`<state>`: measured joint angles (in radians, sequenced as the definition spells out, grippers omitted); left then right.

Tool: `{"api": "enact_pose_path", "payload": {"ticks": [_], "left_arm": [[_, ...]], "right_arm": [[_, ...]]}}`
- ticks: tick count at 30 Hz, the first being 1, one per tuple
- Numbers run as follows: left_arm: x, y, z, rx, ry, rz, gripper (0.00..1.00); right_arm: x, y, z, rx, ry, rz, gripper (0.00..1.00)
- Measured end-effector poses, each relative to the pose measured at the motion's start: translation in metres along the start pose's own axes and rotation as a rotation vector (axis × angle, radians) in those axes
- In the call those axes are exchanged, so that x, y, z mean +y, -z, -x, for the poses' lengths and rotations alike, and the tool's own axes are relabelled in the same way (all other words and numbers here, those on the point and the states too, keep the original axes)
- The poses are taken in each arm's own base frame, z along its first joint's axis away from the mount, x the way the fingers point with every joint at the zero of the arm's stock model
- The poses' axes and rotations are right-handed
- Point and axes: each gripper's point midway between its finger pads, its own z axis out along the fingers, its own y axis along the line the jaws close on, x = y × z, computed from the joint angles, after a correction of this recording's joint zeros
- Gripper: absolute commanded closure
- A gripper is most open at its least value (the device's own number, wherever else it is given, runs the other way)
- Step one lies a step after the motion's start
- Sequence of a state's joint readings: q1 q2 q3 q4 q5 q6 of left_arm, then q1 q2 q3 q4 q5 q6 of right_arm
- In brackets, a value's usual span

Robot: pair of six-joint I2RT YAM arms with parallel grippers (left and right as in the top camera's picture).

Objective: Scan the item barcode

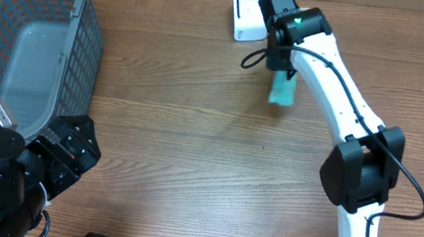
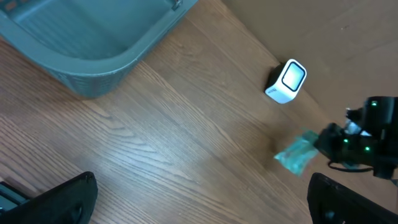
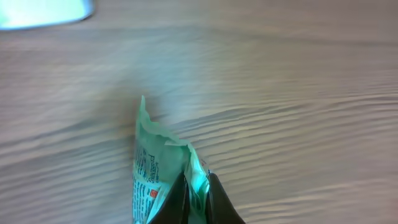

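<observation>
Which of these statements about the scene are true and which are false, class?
1. The right gripper is shut on the green packet. True.
2. The green packet lies in the grey basket. False: it is in the right gripper, near the white scanner.
3. The left gripper is open and holds nothing. True.
4. The white scanner stands inside the grey basket. False: it stands on the table, well apart from the basket.
</observation>
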<state>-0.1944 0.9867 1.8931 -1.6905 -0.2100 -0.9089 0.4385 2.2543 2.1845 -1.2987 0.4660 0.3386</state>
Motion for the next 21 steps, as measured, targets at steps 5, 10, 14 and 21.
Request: {"api": "enact_pose_path", "payload": {"ticks": [5, 10, 14, 21], "left_arm": [[0.000, 0.000, 0.000, 0.000, 0.000, 0.000, 0.00], [0.000, 0.000, 0.000, 0.000, 0.000, 0.000, 0.00], [0.000, 0.000, 0.000, 0.000, 0.000, 0.000, 0.01], [0.000, 0.000, 0.000, 0.000, 0.000, 0.000, 0.00]], "right_arm": [[-0.016, -0.017, 0.001, -0.067, -0.026, -0.153, 0.96], [-0.018, -0.051, -0.036, -0.007, 0.016, -0.241, 0.95], [-0.005, -0.050, -0.047, -0.018, 0.040, -0.259, 0.82], [0.075, -0.023, -0.075, -0.079, 0.131, -0.141, 0.36]]}}
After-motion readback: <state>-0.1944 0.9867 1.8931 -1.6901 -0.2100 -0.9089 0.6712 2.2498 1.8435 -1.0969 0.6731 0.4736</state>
